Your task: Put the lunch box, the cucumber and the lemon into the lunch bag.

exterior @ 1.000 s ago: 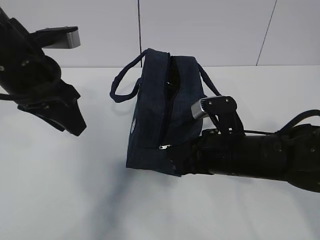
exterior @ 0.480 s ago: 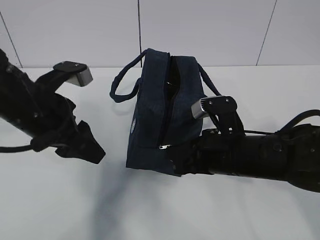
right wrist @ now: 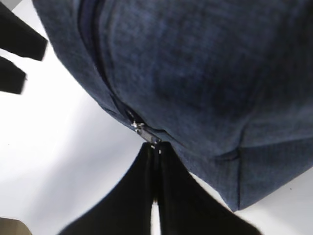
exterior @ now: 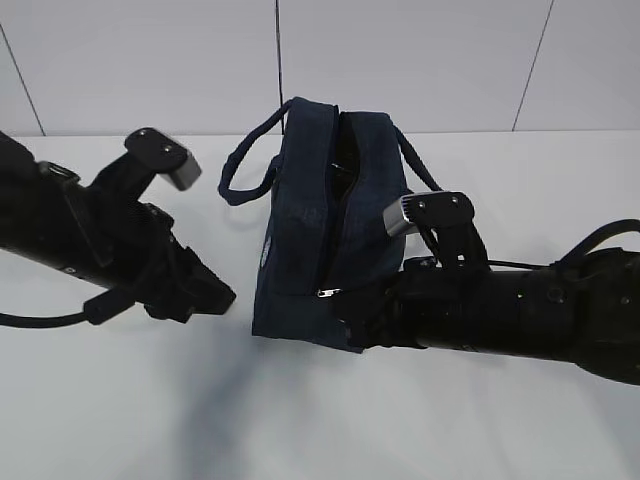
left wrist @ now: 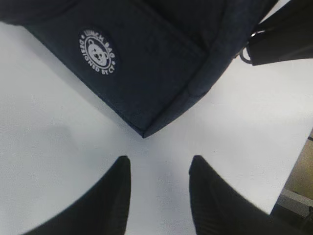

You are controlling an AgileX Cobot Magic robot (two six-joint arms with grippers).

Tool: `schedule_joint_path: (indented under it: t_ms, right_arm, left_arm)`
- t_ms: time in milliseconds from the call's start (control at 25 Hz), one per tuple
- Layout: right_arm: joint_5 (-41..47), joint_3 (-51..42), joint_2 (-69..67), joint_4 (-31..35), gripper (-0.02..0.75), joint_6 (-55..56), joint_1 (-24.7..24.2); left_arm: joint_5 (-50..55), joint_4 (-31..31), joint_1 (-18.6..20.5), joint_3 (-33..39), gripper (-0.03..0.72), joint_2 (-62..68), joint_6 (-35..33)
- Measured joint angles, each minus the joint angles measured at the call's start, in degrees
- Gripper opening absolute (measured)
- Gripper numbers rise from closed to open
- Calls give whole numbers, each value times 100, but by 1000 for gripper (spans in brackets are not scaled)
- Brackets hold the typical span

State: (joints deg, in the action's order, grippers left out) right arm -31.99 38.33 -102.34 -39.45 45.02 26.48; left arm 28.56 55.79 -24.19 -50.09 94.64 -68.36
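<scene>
Right gripper (right wrist: 155,147): jaws pressed together on the zipper pull (right wrist: 142,131) at the near end of the bag.
Left gripper (left wrist: 159,169): jaws apart, empty, just beside the bag's near corner.
Lunch bag (exterior: 300,230): upright on the white table (exterior: 120,400), top unzipped.

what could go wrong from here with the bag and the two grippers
1. The right gripper is shut on the zipper pull; the grip looks thin, so the pull might slip out.
2. The lunch bag stands on the table with nothing bracing it: the left gripper is open and apart from its corner, so a tug may drag or tip the bag.
3. The zipper is open, so things may fall out if the bag tips.
</scene>
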Motion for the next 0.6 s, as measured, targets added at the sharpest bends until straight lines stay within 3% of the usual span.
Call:
schedule_joint_path:
  t_ms: [280,600]
  right_arm:
    - [-9,0,0,0,6,0,0]
    - [-9,0,0,2,6,10,0]
  left_arm:
    - [-679,358,-554,0,292,530,-526]
    - [-1030,648,-820,-502,292,1097,-795]
